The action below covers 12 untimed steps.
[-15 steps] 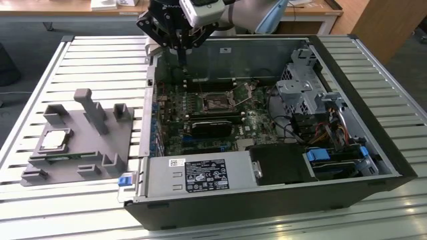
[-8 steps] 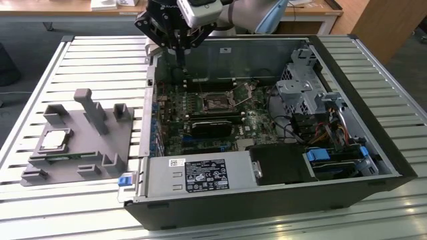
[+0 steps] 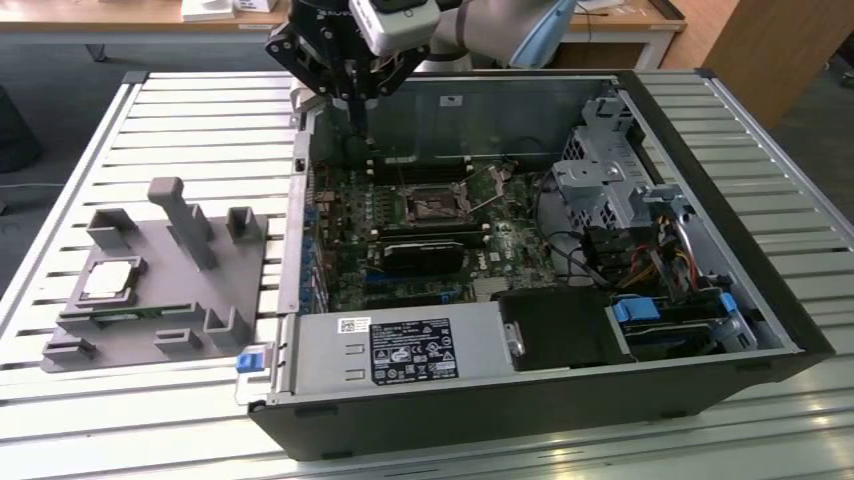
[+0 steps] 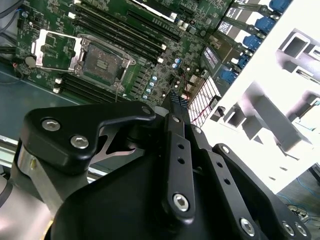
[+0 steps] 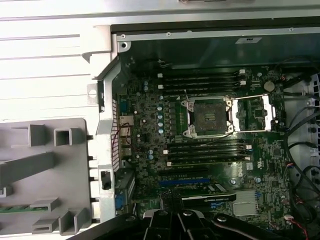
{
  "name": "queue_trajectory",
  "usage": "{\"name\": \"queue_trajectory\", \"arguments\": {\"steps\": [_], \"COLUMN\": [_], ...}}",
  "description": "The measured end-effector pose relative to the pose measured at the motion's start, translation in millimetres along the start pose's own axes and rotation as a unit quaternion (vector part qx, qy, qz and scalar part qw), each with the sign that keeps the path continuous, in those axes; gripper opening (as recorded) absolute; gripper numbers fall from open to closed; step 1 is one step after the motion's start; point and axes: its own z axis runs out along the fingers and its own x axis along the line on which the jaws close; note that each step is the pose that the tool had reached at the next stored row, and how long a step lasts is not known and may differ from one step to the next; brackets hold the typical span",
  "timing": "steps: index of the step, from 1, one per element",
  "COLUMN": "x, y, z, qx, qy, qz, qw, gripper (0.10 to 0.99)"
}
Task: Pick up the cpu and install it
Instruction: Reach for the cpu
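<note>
Closed, empty jaws over the open black computer case [image 3: 534, 410]; cpu on its tray
The small flat silvery-grey square cpu [image 3: 110, 280] lies on the grey plastic fixture tray with upright pegs [image 3: 247, 280], on the slatted metal surface [image 3: 200, 120] at the exterior view's left, well apart from the jaws. They are pressed together, holding nothing, above the green motherboard [image 3: 507, 240], whose black-framed square socket [image 3: 434, 205] stands open

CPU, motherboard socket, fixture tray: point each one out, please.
cpu [image 3: 110, 280]: exterior view, centre of its metal top.
socket [image 5: 207, 116]: first wrist view, its open middle.
fixture tray [image 3: 248, 276]: exterior view, bare base plate.
</note>
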Motion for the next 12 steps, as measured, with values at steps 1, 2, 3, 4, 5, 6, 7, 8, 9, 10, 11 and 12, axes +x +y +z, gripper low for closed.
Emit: {"name": "queue_trajectory", "arguments": {"steps": [1, 2, 3, 4, 5, 6, 7, 8, 9, 10, 11, 12], "x": [0.2, 0.4, 1.5, 2.3, 2.4, 2.5, 2.8, 3.1, 3.3, 4.7, 5.6, 5.8], "y": [0.0, 0.0, -0.1, -0.2, -0.2, -0.2, -0.2, -0.2, -0.3, -0.4, -0.4, -0.5], "z": [0.0, 0.0, 0.0, 0.0, 0.1, 0.1, 0.1, 0.1, 0.1, 0.2, 0.3, 0.3], "qx": [0.0000, 0.0000, 0.0000, 0.0000, 0.0000, 0.0000, 0.0000, 0.0000, 0.0000, 0.0000, 0.0000, 0.0000], "qy": [0.0000, 0.0000, 0.0000, 0.0000, 0.0000, 0.0000, 0.0000, 0.0000, 0.0000, 0.0000, 0.0000, 0.0000], "qz": [0.000, 0.000, 0.000, 0.000, 0.000, 0.000, 0.000, 0.000, 0.000, 0.000, 0.000, 0.000], "qw": [1.0000, 1.0000, 1.0000, 1.0000, 1.0000, 1.0000, 1.0000, 1.0000, 1.0000, 1.0000, 1.0000, 1.0000], "gripper": [0.106, 0.106, 0.106, 0.106, 0.106, 0.106, 0.106, 0.106, 0.106, 0.106, 0.106, 0.106]}}
